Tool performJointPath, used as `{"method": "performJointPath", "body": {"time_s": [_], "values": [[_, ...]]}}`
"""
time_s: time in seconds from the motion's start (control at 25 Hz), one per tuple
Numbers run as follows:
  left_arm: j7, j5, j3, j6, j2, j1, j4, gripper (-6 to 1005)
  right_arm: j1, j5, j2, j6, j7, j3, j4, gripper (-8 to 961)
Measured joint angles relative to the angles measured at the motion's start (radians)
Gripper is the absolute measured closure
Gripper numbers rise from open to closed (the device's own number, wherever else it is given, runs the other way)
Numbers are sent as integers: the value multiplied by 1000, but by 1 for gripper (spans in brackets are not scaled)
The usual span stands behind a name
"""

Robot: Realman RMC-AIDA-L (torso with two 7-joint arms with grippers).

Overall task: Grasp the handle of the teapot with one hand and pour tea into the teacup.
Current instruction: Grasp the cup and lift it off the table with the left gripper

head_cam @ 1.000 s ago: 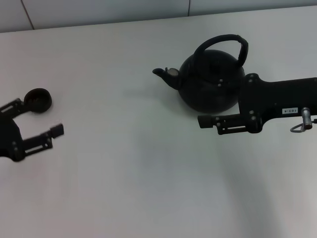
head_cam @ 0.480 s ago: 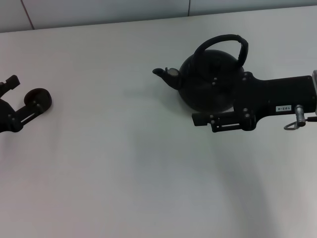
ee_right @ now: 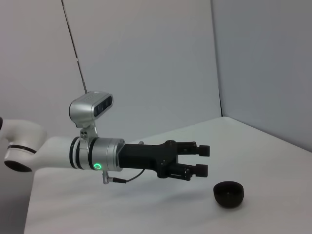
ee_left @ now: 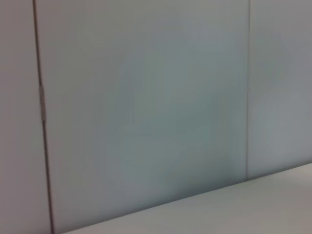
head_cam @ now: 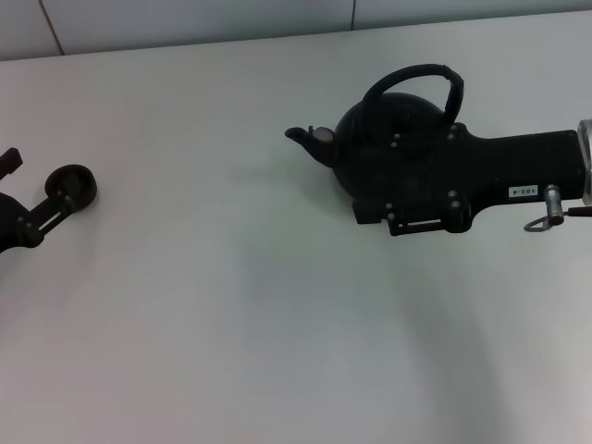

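While the teapot stands on the white table toward the far right in the head view, its short spout points to the robot's left and the handle arches free above it. The right gripper reaches in from the right edge, its black body lying across the near side of the pot; one finger shows below the pot, and I cannot tell how the fingers are set. At the left edge, the left gripper sits beside the teacup, with one finger touching or just overlapping the cup's near side and the other well apart from it, so the fingers are spread.

From the left wrist, only a pale panelled wall and a strip of table show.

From the right wrist, the left gripper appears across the table, fingers parted, held just above and beside the teacup, which rests on the surface.
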Motion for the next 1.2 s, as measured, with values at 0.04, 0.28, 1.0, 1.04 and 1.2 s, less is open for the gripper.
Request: {"method": "performJointPath", "body": {"time_s": [0.04, 0.28, 1.0, 1.04, 1.2], "values": [[12, -9, 0, -6, 0, -3, -8, 168, 0, 0, 0, 1, 0, 0, 0, 252], [48, -15, 7, -52, 0, -20, -37, 168, 0, 0, 0, 9, 0, -1, 0, 252], [60, -7, 51, -151, 2, -57, -57, 167, 6, 0, -1, 10, -12, -2, 0, 252], [60, -7, 51, -151, 2, -57, -57, 167, 6, 0, -1, 10, -12, -2, 0, 252], [61, -8, 51, -158, 2, -59, -57, 167, 9, 0, -2, 11, -12, -2, 0, 252]]}}
